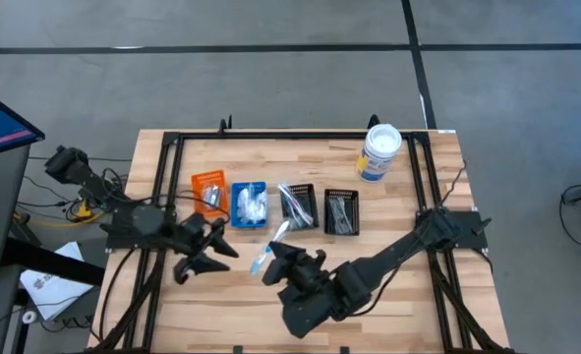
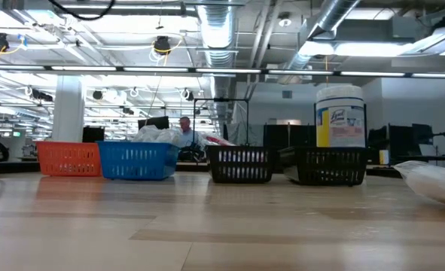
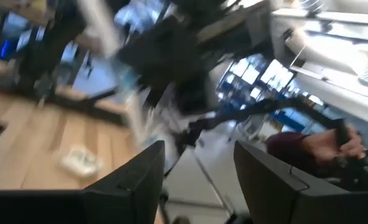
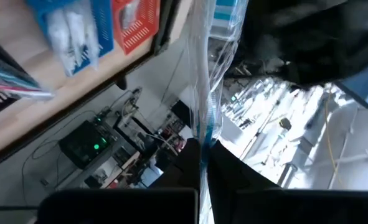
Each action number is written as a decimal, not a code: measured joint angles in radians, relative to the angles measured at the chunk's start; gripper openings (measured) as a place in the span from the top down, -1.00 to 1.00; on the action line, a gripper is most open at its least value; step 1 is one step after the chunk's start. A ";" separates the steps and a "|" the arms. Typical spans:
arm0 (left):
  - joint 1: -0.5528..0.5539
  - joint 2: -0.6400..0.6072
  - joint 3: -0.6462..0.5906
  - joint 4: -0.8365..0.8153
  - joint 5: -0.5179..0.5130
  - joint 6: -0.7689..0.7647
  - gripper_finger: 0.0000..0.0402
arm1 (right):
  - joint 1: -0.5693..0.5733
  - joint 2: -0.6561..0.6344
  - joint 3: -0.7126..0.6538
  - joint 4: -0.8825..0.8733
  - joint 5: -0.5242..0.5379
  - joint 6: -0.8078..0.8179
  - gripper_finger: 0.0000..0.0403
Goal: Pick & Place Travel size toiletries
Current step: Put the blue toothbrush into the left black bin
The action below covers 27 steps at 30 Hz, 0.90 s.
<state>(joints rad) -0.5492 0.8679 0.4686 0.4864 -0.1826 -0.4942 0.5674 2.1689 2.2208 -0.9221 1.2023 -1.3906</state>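
**Handover of a clear-wrapped stick, in the air before the bins**

High view: the right gripper [image 1: 282, 248] stands near the table's middle, at about 6 o'clock from the black bin [image 1: 297, 206], and it holds a slim clear-wrapped stick [image 1: 269, 247] with a blue part. The left gripper [image 1: 223, 246] is just beside, at 9 o'clock of the stick, and points toward it.

Low view: the orange bin [image 2: 69, 159], blue bin [image 2: 138, 160] and two black bins show; no gripper is visible here.

Left wrist view: its two fingers [image 3: 137, 186] stand spread, with nothing between them.

Right wrist view: the jaws are pressed together on the stick, which rises from them.

I judge that the stick passes between the arms. Next, the right jaws let go before the left jaws close.
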 joint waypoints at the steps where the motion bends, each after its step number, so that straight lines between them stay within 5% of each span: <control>1: 0.027 0.008 0.000 -0.023 0.029 -0.014 0.07 | 0.000 0.000 -0.001 0.005 0.003 0.001 1.00; 10: 0.217 0.116 -0.001 -0.005 0.135 0.044 -0.07 | 0.000 -0.008 -0.004 -0.005 0.001 0.022 0.99; 27: 0.237 0.139 -0.001 0.117 0.264 0.096 -0.13 | -0.005 0.013 -0.005 0.041 -0.009 -0.012 0.98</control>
<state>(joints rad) -0.3127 1.0073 0.4679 0.6036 0.0812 -0.3986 0.5620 2.1815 2.2162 -0.8810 1.1934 -1.4030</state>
